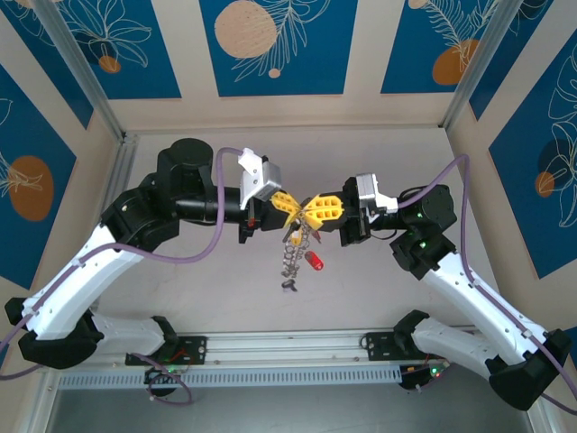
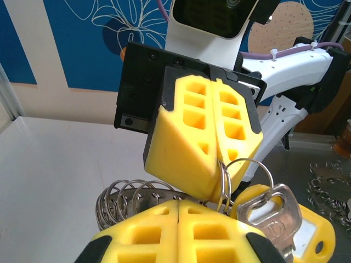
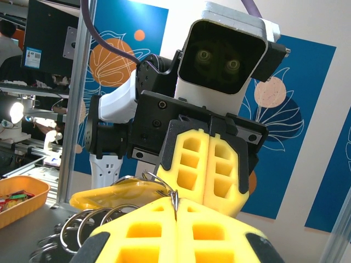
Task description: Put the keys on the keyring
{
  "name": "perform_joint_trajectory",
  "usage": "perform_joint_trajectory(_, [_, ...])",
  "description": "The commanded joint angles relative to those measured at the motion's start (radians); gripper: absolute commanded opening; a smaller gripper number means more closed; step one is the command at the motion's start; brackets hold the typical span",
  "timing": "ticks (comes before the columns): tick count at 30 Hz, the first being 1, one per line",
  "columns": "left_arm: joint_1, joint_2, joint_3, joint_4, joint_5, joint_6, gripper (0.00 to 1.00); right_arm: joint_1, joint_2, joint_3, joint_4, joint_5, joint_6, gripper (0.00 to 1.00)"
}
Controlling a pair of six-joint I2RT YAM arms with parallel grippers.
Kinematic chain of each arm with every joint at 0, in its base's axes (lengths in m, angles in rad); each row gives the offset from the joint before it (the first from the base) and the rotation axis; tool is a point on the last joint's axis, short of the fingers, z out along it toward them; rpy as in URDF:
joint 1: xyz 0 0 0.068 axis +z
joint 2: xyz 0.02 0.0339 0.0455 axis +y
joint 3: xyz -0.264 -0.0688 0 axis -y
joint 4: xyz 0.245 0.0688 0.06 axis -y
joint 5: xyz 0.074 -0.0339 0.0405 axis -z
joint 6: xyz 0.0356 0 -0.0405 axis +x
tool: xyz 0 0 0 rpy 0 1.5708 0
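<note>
keyring [image 1: 290, 255] hangs beneath tip-to-tip jaws; right jaws pinch its loop; left jaws pressed together

We log yellow on left tool [image 1: 297, 212] and right tool [image 1: 312, 214]. Keyring [image 1: 291, 254] silver-grey; one key [image 1: 314, 261] red-headed, a tag [image 2: 318, 231] yellow. Wall panels [image 1: 117, 45] blue, white line-drawn leaves, orange discs. Worktop [image 1: 216, 293] pale grey. Arms [image 1: 90, 262] white and black, cables [image 1: 180, 258] purple.
</note>
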Motion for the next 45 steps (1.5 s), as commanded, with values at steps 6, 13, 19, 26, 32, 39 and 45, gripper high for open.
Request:
perform_joint_trajectory(6, [-0.022,-0.024,0.011,-0.027,0.051,0.006,0.05,-0.01,-0.009,0.012,0.005,0.095,-0.029,0.0])
perform_joint_trajectory(13, [-0.033,-0.015,0.037,-0.054,0.03,0.003,0.05,-0.022,-0.01,-0.002,0.007,0.124,-0.042,0.0])
perform_joint_trajectory(19, [-0.038,-0.013,0.046,-0.063,0.012,0.006,0.05,-0.028,-0.004,-0.001,-0.018,0.141,-0.057,0.0])
perform_joint_trajectory(26, [-0.04,0.014,0.07,-0.081,0.018,0.022,0.05,-0.029,0.009,0.001,-0.041,0.16,-0.073,0.0])
perform_joint_trajectory(32, [-0.04,0.022,0.08,-0.093,0.011,0.029,0.05,-0.029,0.025,-0.004,-0.039,0.174,-0.08,0.0])
perform_joint_trajectory(39, [-0.045,0.034,0.089,-0.091,0.001,0.035,0.04,-0.03,0.039,-0.009,-0.031,0.171,-0.072,0.0])
perform_joint_trajectory(45, [-0.046,0.051,0.128,-0.096,0.036,0.039,0.04,-0.039,0.022,-0.03,0.007,0.166,-0.05,0.0])
